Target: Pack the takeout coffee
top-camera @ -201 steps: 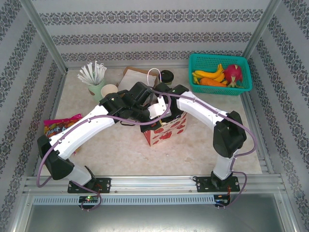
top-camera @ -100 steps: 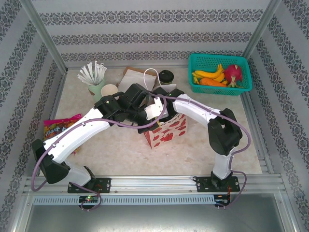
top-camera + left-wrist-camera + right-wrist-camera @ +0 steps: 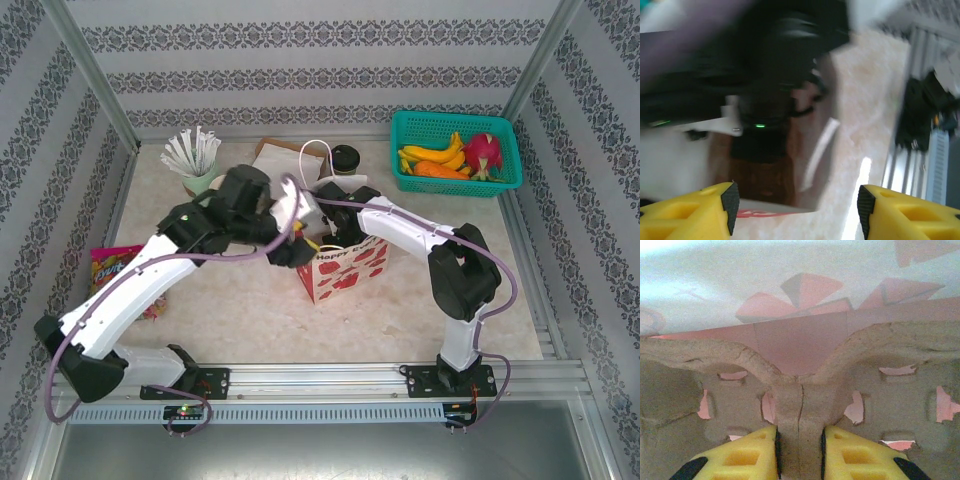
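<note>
1. The takeout coffee (image 3: 345,157) was noted upright at the back of the table (image 3: 250,310), behind the printed paper bag (image 3: 350,272) and apart from it. It was not yet packed.
2. The right pincer (image 3: 800,450) was seen inside the bag, pressed onto the centre ridge of a pulp cup carrier (image 3: 800,400).
3. The left pincer (image 3: 795,200) was found spread wide at the bag's left rim, with nothing held.
4. Progress was judged early – the carrier seemed to be going into the bag, while the coffee was left to be fetched and set in a carrier well.
</note>
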Action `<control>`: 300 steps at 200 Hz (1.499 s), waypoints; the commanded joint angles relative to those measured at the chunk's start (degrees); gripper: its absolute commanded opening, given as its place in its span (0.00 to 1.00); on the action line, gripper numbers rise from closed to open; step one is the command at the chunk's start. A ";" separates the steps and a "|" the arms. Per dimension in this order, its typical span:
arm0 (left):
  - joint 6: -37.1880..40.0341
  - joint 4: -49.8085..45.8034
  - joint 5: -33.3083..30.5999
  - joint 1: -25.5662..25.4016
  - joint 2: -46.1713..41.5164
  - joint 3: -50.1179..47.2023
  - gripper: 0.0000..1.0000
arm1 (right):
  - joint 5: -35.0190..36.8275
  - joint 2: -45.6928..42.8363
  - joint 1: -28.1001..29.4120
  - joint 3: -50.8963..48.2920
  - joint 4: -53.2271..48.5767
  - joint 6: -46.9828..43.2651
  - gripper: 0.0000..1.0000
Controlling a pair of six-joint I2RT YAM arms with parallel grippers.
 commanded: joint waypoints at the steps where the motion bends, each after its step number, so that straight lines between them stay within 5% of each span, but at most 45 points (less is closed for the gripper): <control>1: -19.72 7.01 -1.53 4.74 0.31 -0.23 0.66 | 0.52 -2.36 0.45 -1.06 0.34 -1.28 0.26; 21: -31.42 1.35 -7.32 6.23 3.50 2.07 0.66 | 0.62 -2.39 0.39 -1.16 0.26 -1.68 0.26; 45: -37.01 -3.25 -4.92 6.27 6.63 4.38 0.65 | 0.77 -1.81 0.32 -0.76 -0.06 -1.86 0.26; 119: -38.82 -8.86 -7.74 6.19 11.21 7.95 0.62 | 0.26 -0.78 -0.03 0.96 -0.45 -1.35 0.26; 153: -37.96 -8.51 -3.21 6.18 14.07 8.78 0.53 | 1.24 -1.44 0.44 1.00 -1.37 -4.19 0.26; 223: -35.89 -12.64 -8.23 6.23 15.42 11.97 0.15 | 1.90 -1.28 0.09 -2.13 -1.45 -8.92 0.26; 300: -34.92 -12.34 -10.17 6.45 14.56 11.80 0.05 | 1.38 1.68 0.01 -4.29 1.77 -3.06 0.36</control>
